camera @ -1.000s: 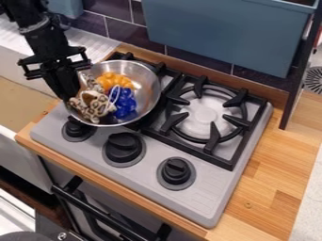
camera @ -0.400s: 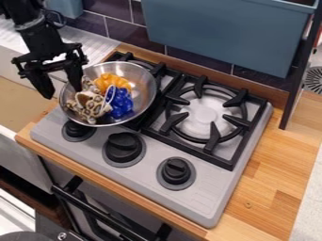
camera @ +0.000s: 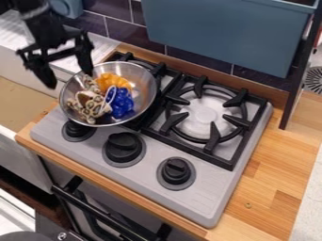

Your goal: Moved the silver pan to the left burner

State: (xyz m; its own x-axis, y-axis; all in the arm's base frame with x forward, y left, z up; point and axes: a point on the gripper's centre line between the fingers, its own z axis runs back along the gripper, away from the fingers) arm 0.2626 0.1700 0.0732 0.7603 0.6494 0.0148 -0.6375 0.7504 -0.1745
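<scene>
We've got shiny round silver metal pan on left side of grey toy stove, black two-finger gripper off stove's left edge, fingers spread. Pan's probably light, stiff, slick; we'd pinch thin rim. Spotted, orange and blue toys inside could slide.

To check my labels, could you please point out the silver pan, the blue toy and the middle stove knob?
Silver pan [camera: 147, 96]: camera view, inner right wall.
Blue toy [camera: 121, 104]: camera view, middle.
Middle stove knob [camera: 122, 146]: camera view, top.
</scene>
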